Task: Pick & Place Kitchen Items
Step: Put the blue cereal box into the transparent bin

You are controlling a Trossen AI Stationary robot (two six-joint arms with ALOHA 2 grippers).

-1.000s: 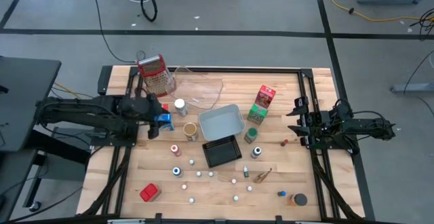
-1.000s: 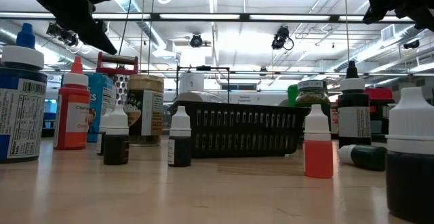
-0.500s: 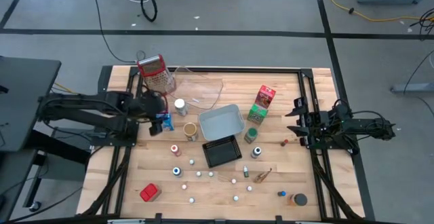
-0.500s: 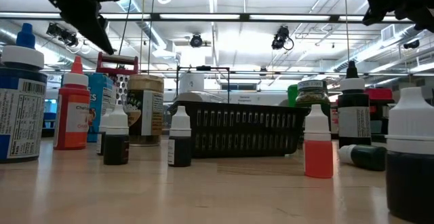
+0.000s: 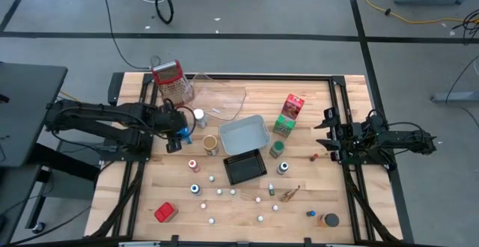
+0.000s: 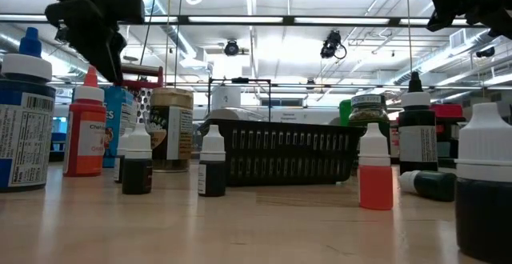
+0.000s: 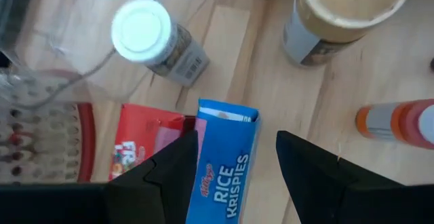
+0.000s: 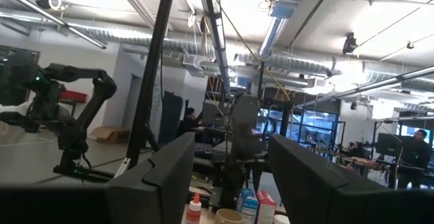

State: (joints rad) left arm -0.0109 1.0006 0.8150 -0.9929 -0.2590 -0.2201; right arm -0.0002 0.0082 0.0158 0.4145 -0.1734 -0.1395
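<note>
A blue Rice Krispies carton [image 7: 227, 163] stands by a red carton [image 7: 139, 149] on the table's left side, also seen as the blue carton [image 5: 182, 135]. My left gripper [image 7: 237, 134] hangs open above it and points steeply down. Its fingers frame the carton's top without touching, as my left wrist view shows. A white-capped jar [image 7: 146, 30], a tan jar [image 7: 346, 13] and an orange-red bottle [image 7: 400, 122] stand close by. My right gripper [image 5: 333, 136] waits open at the table's right edge, tipped up toward the room [image 8: 230, 146].
A grey tray [image 5: 245, 135] and a black tray [image 5: 245, 166] sit mid-table, with a clear tray [image 5: 217, 97] and a red-topped grater [image 5: 172, 82] at the far left. Red and green cartons [image 5: 290, 114] stand at the far right. Several small bottles [image 5: 224, 194] are scattered toward the near edge.
My left gripper has moved toward the table's right edge, over the blue carton. It has tipped from slanting to pointing steeply down and has sunk a little. Its fingers have stayed open.
</note>
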